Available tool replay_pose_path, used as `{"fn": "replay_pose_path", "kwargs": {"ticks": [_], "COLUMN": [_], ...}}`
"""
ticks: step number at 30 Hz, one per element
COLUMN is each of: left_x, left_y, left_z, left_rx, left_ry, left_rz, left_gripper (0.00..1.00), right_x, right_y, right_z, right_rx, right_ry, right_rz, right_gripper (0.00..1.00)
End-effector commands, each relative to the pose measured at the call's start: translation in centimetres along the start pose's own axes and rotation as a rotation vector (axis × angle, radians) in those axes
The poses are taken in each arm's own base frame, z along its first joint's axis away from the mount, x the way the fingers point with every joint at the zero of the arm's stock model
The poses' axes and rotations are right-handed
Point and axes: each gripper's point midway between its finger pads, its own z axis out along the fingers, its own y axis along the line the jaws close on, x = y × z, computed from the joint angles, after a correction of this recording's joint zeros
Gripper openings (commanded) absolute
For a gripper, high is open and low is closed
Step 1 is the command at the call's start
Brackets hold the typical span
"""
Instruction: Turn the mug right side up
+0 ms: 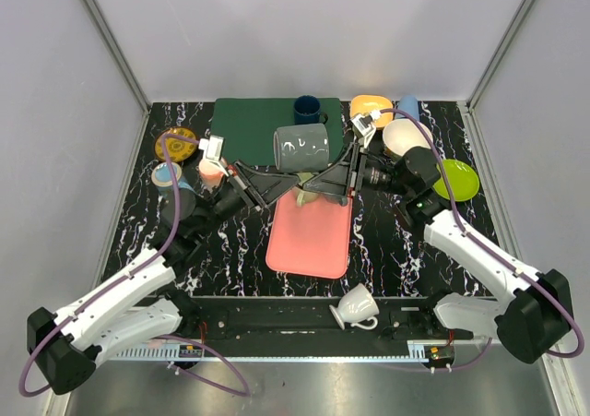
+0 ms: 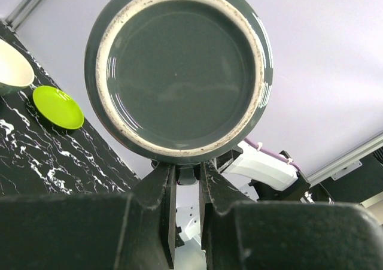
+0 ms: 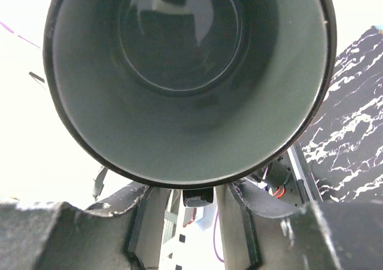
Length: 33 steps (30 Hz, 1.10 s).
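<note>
The grey mug (image 1: 301, 148) hangs on its side above the pink board, its base toward the left arm and its mouth toward the right arm. In the left wrist view its unglazed foot ring and base (image 2: 179, 72) fill the frame, and my left gripper (image 2: 187, 177) is shut on the handle below it. The right wrist view looks straight into the mug's open mouth (image 3: 188, 72). There my right gripper (image 3: 197, 198) stands open, one finger on each side of the handle with a gap on both sides. From above, the left gripper (image 1: 288, 182) and right gripper (image 1: 324, 184) meet under the mug.
A pink board (image 1: 309, 236) lies beneath the mug and a dark green mat (image 1: 249, 125) behind it. A dark blue cup (image 1: 307, 110), orange bowl (image 1: 371, 109), cream bowl (image 1: 406, 137) and lime plate (image 1: 458, 179) stand at the back right. A white cup (image 1: 355, 307) lies by the near edge.
</note>
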Motion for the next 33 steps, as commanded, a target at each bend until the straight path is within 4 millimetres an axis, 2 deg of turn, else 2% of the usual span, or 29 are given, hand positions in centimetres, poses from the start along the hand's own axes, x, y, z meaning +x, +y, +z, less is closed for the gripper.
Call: {"fn": "replay_pose_path", "kwargs": {"ticks": [1, 5, 8, 9, 10, 14, 15, 16, 18, 19, 21, 22, 25, 28, 29, 31, 32, 33], "left_x": [2.9, 3.9, 4.3, 4.4, 4.5, 4.4, 4.4, 4.2, 3.7, 3.5, 2.9, 2.6, 1.9, 0.9, 1.0, -0.3, 0.0, -1.0], "left_y": [-2.1, -1.9, -1.6, -1.5, -1.5, -1.5, -1.4, -1.4, -1.2, -1.0, -0.7, -0.6, 0.5, 1.5, 2.2, 3.1, 4.0, 5.1], "left_z": [-0.2, -0.3, -0.4, -0.4, -0.5, -0.8, -0.9, -0.9, -1.4, -1.6, -2.1, -2.3, -3.1, -4.3, -5.1, -6.1, -7.3, -8.0], "left_rx": [0.123, 0.125, 0.124, 0.121, 0.121, 0.113, 0.107, 0.102, 0.073, 0.063, 0.024, 0.011, -0.059, -0.140, -0.186, -0.266, -0.323, -0.393], "left_ry": [0.110, 0.136, 0.147, 0.149, 0.151, 0.152, 0.151, 0.145, 0.120, 0.108, 0.080, 0.069, 0.038, 0.003, 0.009, -0.043, -0.029, -0.076], "left_rz": [0.029, 0.027, 0.022, 0.023, 0.022, 0.038, 0.045, 0.070, 0.090, 0.111, 0.127, 0.143, 0.158, 0.191, 0.198, 0.239, 0.245, 0.261], "left_gripper": [0.00, 0.00, 0.00, 0.00, 0.00, 0.00, 0.03, 0.11, 0.36, 0.56, 0.72, 0.84, 0.93, 0.96, 0.97, 0.98, 0.98, 0.98], "right_x": [-2.8, -3.4, -3.4, -3.3, -3.2, -2.6, -2.5, -2.5, -2.2, -2.0, -1.8, -1.7, -1.2, -0.5, 0.1, 0.3, 0.6, 0.9], "right_y": [1.7, 1.6, 1.5, 1.5, 1.4, 1.4, 1.2, 1.1, 1.1, 1.0, 1.1, 1.1, 0.8, -0.7, -1.8, -3.3, -4.8, -5.7], "right_z": [1.0, 1.4, 1.5, 1.6, 1.6, 1.4, 1.3, 1.2, 0.8, 0.7, 0.3, 0.2, -0.5, -1.9, -2.9, -4.2, -5.6, -6.4], "right_rx": [-0.058, -0.084, -0.095, -0.096, -0.096, -0.081, -0.067, -0.051, -0.010, 0.002, 0.037, 0.045, 0.106, 0.247, 0.340, 0.452, 0.574, 0.631], "right_ry": [-0.115, -0.135, -0.127, -0.123, -0.116, -0.088, -0.087, -0.087, -0.080, -0.076, -0.066, -0.060, -0.041, -0.015, -0.005, 0.018, 0.027, 0.048], "right_rz": [-0.046, -0.034, -0.023, -0.023, -0.022, -0.020, -0.048, -0.062, -0.091, -0.096, -0.114, -0.119, -0.160, -0.220, -0.189, -0.255, -0.234, -0.271], "right_gripper": [0.41, 0.32, 0.20, 0.15, 0.00, 0.00, 0.00, 0.00, 0.00, 0.00, 0.00, 0.00, 0.00, 0.00, 0.00, 0.00, 0.00, 0.00]}}
